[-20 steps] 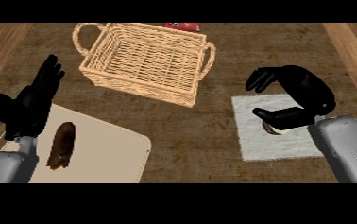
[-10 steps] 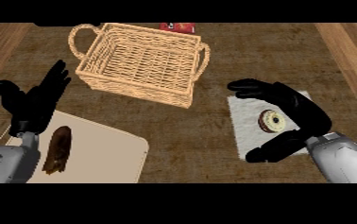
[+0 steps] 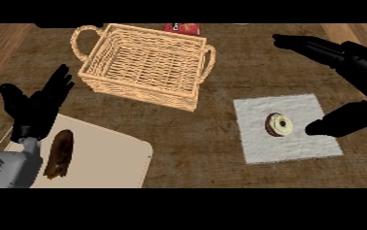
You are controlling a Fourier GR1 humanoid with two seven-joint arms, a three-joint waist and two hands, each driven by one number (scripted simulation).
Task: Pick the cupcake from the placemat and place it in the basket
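Kitchen counter, brown wood-look top [image 3: 215, 127], wicker basket [image 3: 143, 64], white placemat [image 3: 287, 146], cutting board [image 3: 108, 161]

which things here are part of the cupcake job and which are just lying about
Part of the job:
- small round cupcake with pale icing
- white cloth placemat under it
- woven wicker basket with two handles
- right hand, open beside the cupcake

Just lying about:
- long brown pastry on a beige cutting board
- red packet behind the basket
- left hand, resting open at the left
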